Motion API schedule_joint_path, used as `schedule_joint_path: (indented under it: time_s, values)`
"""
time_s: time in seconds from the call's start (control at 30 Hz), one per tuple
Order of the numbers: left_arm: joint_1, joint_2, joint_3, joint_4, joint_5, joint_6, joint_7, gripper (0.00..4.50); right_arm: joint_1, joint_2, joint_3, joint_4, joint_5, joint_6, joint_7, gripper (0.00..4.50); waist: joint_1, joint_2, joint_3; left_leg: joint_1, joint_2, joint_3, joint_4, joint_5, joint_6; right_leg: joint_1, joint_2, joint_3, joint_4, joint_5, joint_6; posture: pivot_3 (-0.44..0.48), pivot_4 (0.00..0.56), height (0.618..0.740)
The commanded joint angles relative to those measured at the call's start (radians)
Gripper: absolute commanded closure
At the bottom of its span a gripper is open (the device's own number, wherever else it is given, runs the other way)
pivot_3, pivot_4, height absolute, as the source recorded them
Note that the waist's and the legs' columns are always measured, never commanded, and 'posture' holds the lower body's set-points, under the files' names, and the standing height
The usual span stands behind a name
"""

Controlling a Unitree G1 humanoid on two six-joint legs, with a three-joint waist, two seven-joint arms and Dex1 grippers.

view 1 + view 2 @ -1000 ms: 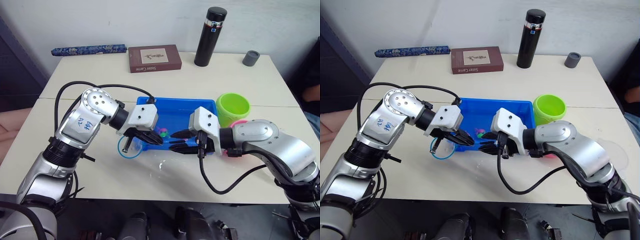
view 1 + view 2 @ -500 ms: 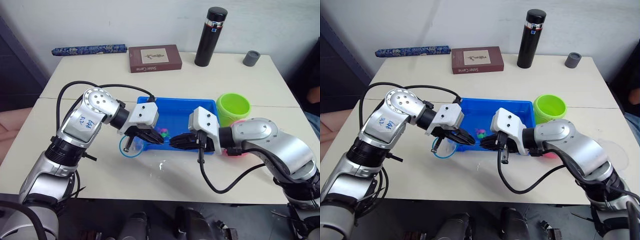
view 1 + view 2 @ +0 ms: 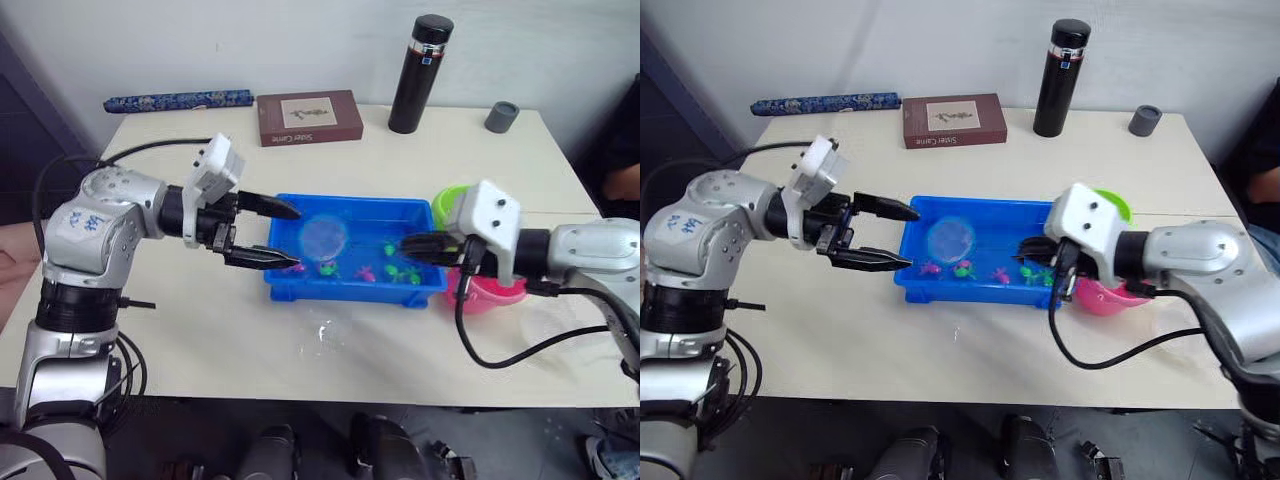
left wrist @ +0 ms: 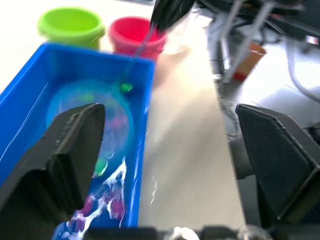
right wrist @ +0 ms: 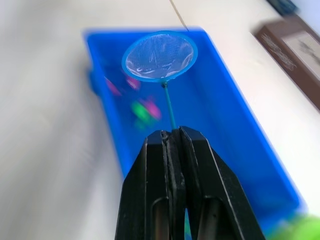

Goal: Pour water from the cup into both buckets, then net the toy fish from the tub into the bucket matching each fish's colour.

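The right end effector [image 5: 172, 137] grips a net [image 5: 159, 56] over the tub [image 3: 350, 285] holding fish [image 3: 325, 267]; the left end effector [image 3: 280, 236] is spread, empty.

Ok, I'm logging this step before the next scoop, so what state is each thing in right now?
Left gripper: fingers open, holding nothing, at the tub's left end.
Right gripper: fingers shut on the net's handle.
Net: hoop over the tub.
Tub: upright, fish inside.
Pink bucket: upright.
Green bucket: upright, partly hidden.
Flask: upright, capped.
Book: closed, flat.
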Motion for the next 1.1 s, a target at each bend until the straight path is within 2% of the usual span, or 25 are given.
schedule_joint_path:
  time_s: [0.03, 0.23, 0.6, 0.77, 1.1]
  values:
    - [0.051, 0.0, 0.008, -0.079, 0.005, -0.021, 0.06, 0.02, 0.055, -0.066, -0.032, 0.022, -0.098, -0.122, 0.024, 4.5, 0.001, 0.0, 0.0, 0.0, 0.0, 0.0, 0.0, 0.0, 0.0, 0.0, 0.0, 0.0, 0.0, 0.0, 0.0, 0.0, 0.15, 0.74]
    - [0.159, -0.031, -0.029, -0.15, 0.047, -0.061, 0.164, 0.02, 0.193, -0.128, 0.008, 0.043, -0.273, -0.29, 0.021, 4.5, -0.002, 0.0, 0.0, 0.0, 0.0, 0.0, 0.0, 0.0, 0.0, 0.0, -0.001, 0.0, 0.0, 0.0, 0.0, 0.0, 0.15, 0.74]
    - [0.212, -0.062, -0.083, -0.189, 0.07, -0.096, 0.235, 0.02, 0.231, -0.113, 0.04, 0.098, -0.404, -0.407, 0.034, 4.5, 0.0, 0.0, 0.0, 0.0, 0.0, 0.0, 0.0, 0.001, -0.001, 0.0, 0.0, 0.0, 0.0, 0.0, 0.0, 0.0, 0.15, 0.74]
    - [0.217, -0.051, -0.091, -0.189, 0.073, -0.105, 0.23, 0.02, 0.225, -0.08, 0.056, 0.09, -0.386, -0.406, 0.058, 4.5, -0.001, 0.0, 0.0, 0.0, 0.0, 0.0, 0.0, 0.001, -0.001, 0.0, 0.0, 0.0, 0.0, 0.0, 0.0, 0.0, 0.15, 0.74]
    - [0.238, -0.039, -0.091, -0.203, 0.067, -0.112, 0.24, 0.02, 0.207, 0.021, 0.022, 0.059, -0.249, -0.26, 0.09, 4.5, 0.0, 0.0, 0.0, 0.0, 0.0, 0.0, 0.001, 0.001, -0.001, 0.0, 0.0, 0.0, 0.001, 0.0, 0.0, 0.0, 0.15, 0.74]
